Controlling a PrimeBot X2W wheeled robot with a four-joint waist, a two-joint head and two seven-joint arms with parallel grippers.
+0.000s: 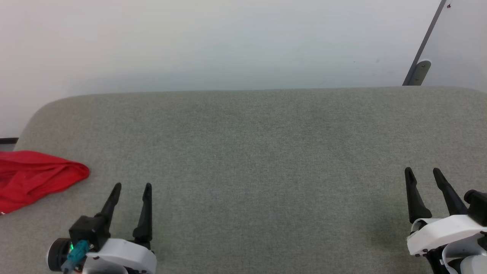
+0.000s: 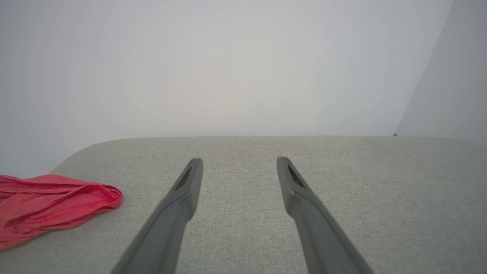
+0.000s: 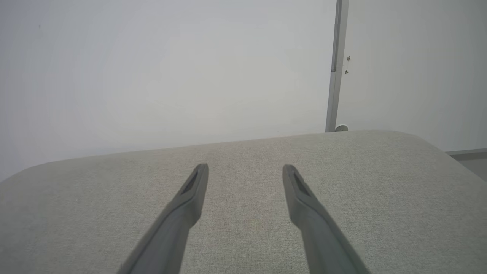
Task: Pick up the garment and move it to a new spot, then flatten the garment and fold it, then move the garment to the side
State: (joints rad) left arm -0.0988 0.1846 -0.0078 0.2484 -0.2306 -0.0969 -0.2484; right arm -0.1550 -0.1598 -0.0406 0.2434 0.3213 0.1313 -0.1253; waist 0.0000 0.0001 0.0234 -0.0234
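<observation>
Spread and empty, the left pincer (image 1: 133, 185) is sitting at the near left, with the right pincer (image 1: 422, 170) likewise spread, well apart at the near right. The garment (image 1: 34, 177) is lying bunched at the left edge of the grey counter (image 1: 247, 152), just left of the left pincer. I'm judging the pickup as not yet begun; I'm aiming to reach left, come down over a thick fold and pinch deep.
</observation>
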